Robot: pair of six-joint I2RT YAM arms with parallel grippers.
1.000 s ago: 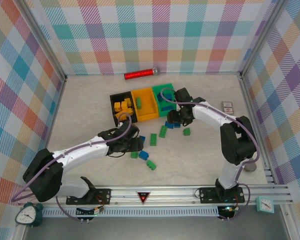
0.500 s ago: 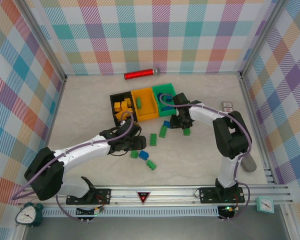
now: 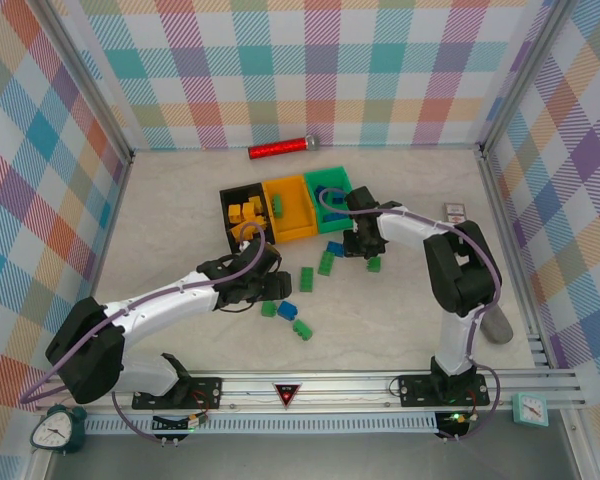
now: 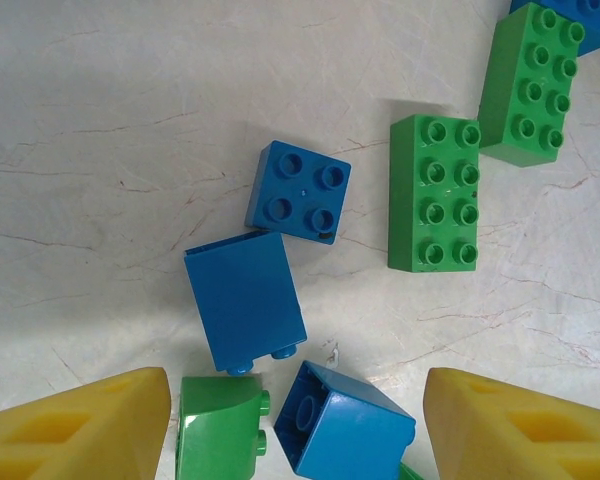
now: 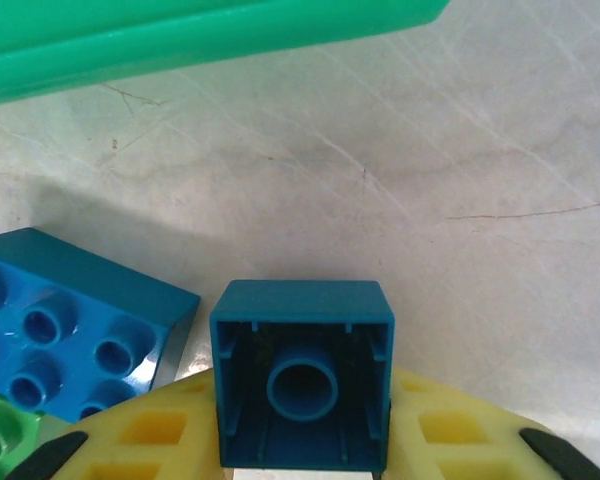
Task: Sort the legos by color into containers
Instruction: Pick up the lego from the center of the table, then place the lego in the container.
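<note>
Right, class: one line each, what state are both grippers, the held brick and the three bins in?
Left gripper: open.
Right gripper: shut on blue brick.
Blue brick: held, hollow underside toward the wrist camera.
Black bin: upright, holds yellow bricks.
Yellow-orange bin: upright, holds a green brick.
Green bin: upright, contents partly hidden.

The top external camera looks down from above and behind onto the whole table (image 3: 170, 220). Both wrist cameras face the tabletop closely: left over loose bricks (image 4: 434, 192) at mid-table, right on a blue brick (image 5: 302, 370) beside the green bin (image 5: 180, 40).
</note>
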